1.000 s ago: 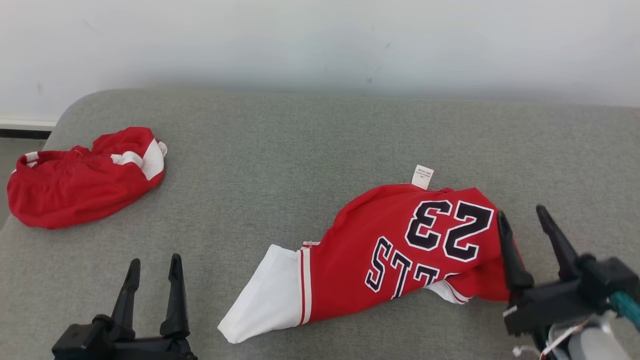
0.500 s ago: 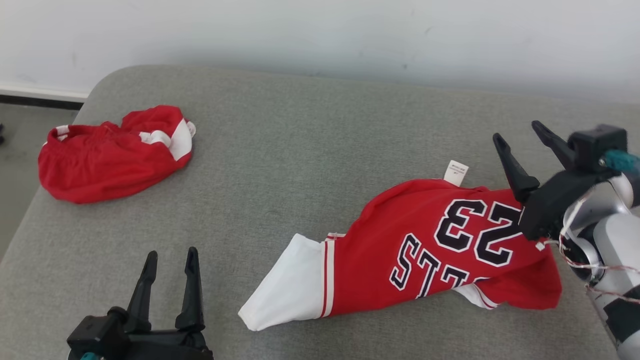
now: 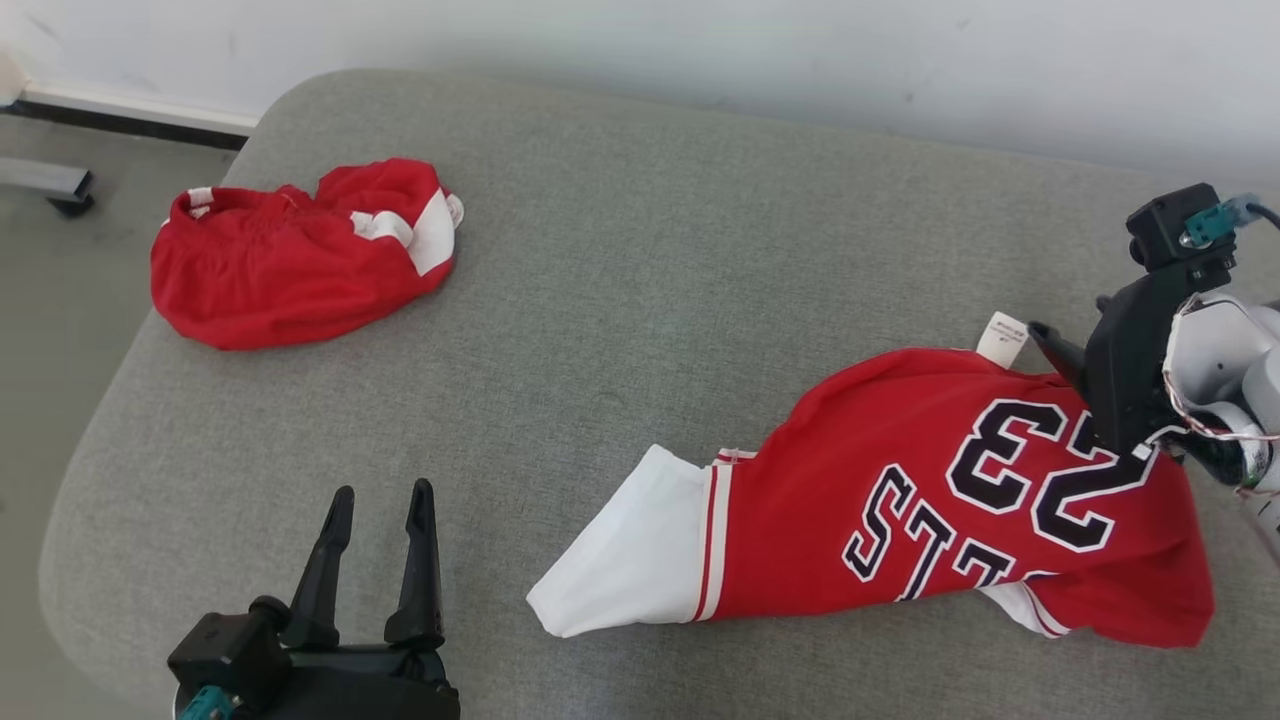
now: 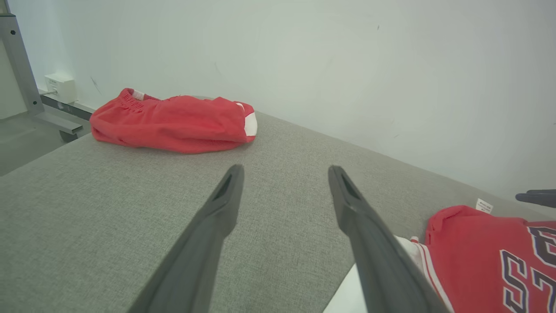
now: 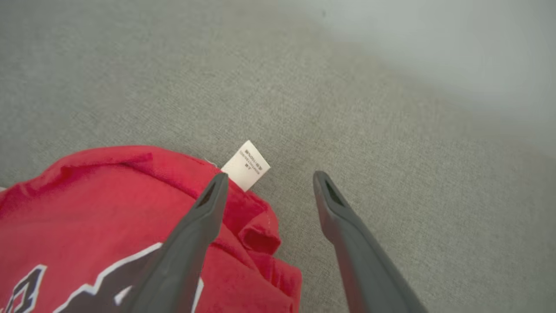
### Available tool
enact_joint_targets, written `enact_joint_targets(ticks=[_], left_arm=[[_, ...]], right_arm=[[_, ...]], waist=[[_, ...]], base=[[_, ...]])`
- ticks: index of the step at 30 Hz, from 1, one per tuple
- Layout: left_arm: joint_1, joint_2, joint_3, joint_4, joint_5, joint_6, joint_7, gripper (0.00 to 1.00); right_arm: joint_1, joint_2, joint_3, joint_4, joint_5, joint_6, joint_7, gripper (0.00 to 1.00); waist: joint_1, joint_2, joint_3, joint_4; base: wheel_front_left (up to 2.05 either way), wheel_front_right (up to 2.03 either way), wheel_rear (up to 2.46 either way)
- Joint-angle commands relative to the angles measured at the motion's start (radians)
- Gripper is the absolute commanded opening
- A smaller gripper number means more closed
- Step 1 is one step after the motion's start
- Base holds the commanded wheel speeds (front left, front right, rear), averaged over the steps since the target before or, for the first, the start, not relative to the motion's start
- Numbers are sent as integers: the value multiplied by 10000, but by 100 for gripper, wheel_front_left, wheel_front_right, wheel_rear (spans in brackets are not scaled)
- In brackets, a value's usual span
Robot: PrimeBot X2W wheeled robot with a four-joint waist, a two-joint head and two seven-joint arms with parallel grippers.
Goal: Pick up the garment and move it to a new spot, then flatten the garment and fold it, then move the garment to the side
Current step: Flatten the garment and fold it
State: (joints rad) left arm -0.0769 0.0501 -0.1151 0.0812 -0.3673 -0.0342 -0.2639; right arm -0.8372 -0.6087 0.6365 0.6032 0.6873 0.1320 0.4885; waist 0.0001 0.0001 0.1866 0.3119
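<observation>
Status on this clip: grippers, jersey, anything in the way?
Left gripper open, empty, at near edge. Right gripper open, poised over jersey edge by white tag. Jersey crumpled, ungrasped. Red shorts far left, clear.

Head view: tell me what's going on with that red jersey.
The red 23 jersey lies crumpled on the grey cushion, not yet picked up. The right gripper is open at its far edge, beside the white label, one finger over the fabric. The left gripper is open too, above bare cushion, holding nothing. A second red garment sits bunched at the far left corner.
</observation>
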Motion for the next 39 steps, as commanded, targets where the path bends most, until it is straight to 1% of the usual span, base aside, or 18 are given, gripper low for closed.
enact_joint_targets(ticks=[1,6,10,16,17,18,19,21,22,25,30,39], left_arm=[[-146,6,-39,-6,-56,53,-9,100],[-238,6,-170,13,-157,56,-9,100],[-341,6,-252,21,-234,91,-9,100],[-432,7,-348,67,-284,112,-9,100],[-437,6,-367,76,-292,103,-9,100],[-444,6,-373,93,-297,100,-9,100],[-469,7,-376,104,-301,99,-9,100],[-503,7,-354,114,-300,111,-9,100],[-499,6,-307,126,-271,124,-9,100],[-442,7,-218,147,-183,109,-9,100],[-366,7,-27,179,-40,3,-9,100],[-115,6,373,201,271,-101,-9,100]], right_arm=[[-200,-127,258,317,257,-26,411,100],[-555,-274,1243,828,778,-26,1411,100],[-783,-283,1966,1092,914,-26,1636,100],[-896,-34,2789,1564,1061,-24,1998,100],[-897,8,2953,1640,1093,-24,2023,71],[-896,67,3051,1696,1162,-24,1971,17],[-950,102,3107,1768,1221,-24,1904,0],[-1150,115,3154,1882,1276,-26,1608,0],[-1440,107,3149,1950,1142,-26,923,0],[-1790,105,3258,2056,824,-26,-337,0],[-2413,319,3116,2499,554,-26,-2409,0],[-3178,463,3222,3096,257,-26,-4928,0]], waist=[[-1,-1,137,140],[-1,-1,263,264],[-1,-1,364,301],[-1,-1,438,342],[-1,-1,445,354],[-1,-1,450,361],[-1,-1,453,364],[-1,-1,447,356],[-1,-1,421,319],[-1,-1,331,232],[-1,-1,76,14],[-1,-1,-449,-539]], base=[[0,0,0],[0,0,0],[0,0,0],[0,0,0],[0,0,0],[0,0,0],[0,0,0],[0,0,0],[0,0,0],[0,0,0],[0,0,0],[0,0,0]])
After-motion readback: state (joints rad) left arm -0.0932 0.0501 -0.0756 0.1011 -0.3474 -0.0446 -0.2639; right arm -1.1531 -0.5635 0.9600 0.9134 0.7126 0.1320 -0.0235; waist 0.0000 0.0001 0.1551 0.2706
